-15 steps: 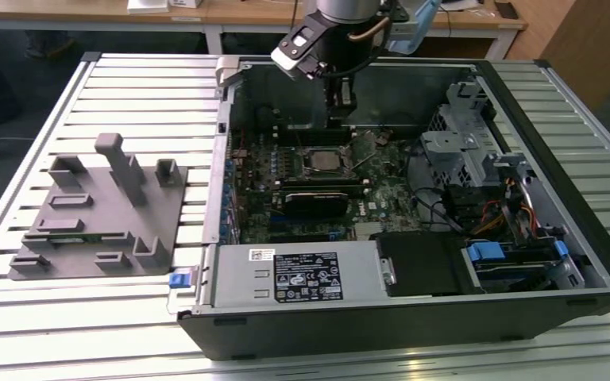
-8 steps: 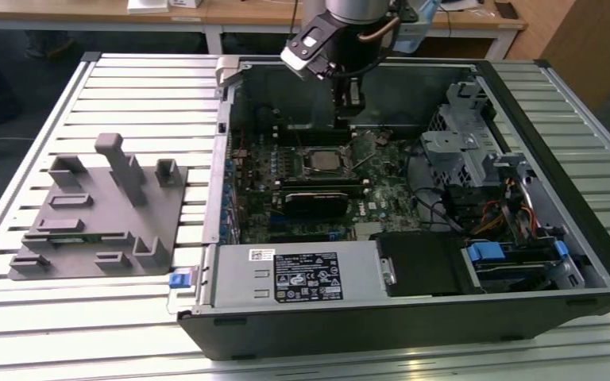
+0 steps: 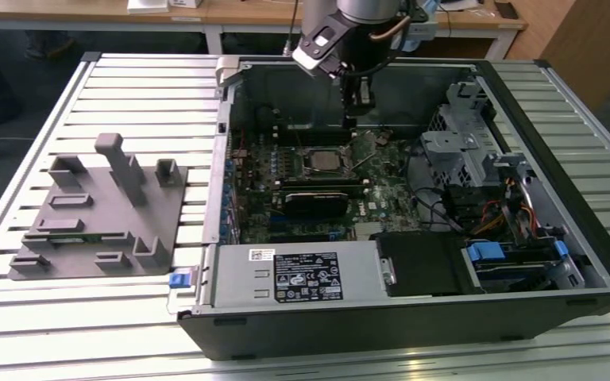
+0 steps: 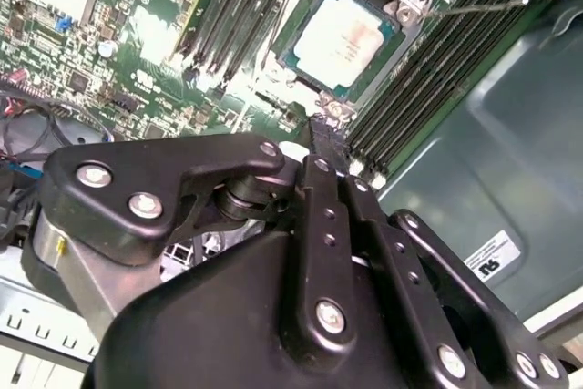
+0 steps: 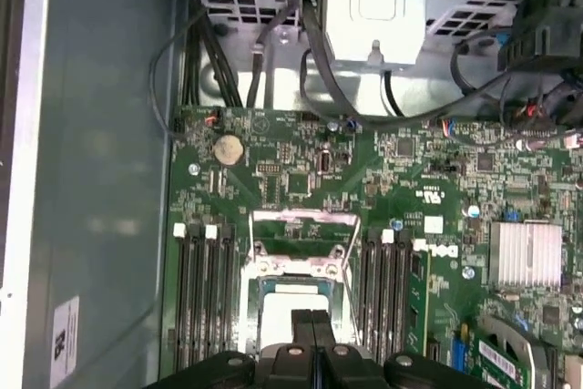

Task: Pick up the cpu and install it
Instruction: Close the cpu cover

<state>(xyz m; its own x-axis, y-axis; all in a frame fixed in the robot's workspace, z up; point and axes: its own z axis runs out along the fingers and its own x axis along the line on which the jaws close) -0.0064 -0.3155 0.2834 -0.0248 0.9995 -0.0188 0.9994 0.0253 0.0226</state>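
The small, thin square cpu [image 4: 344,40] with a silvery-white metal top lies inside the black motherboard socket, not in the arm's grasp. In the first wrist view the socket's bright metal retention frame [image 5: 305,219] looks tilted up and unlatched. In the second wrist view a thin wire lever [image 4: 474,8] stands out to one side.

The black hand [image 4: 321,134] hangs just above the socket's edge. It is clenched, with its two fingers pressed together and nothing between them.

The likeliest trouble from here is a push from those closed fingertips. If they come down on a corner of the chip, they could tip it in its seat and bend the contacts beneath. A sideways brush could also catch the loose lever or the raised frame. A chip that sits slightly crooked would bind under the frame.

The chip's top is pale and matt with faint print. As far as the second wrist view tells, it sits flat and square within a dark border.

Long black memory slots [image 4: 428,70] flank the socket on the green circuit board [image 3: 384,194]. The board lies in an open black computer case [image 3: 411,317]. A grey plastic fixture [image 3: 98,214] with upright blocks stands well apart on the slatted metal surface [image 3: 136,87], at the exterior view's left.
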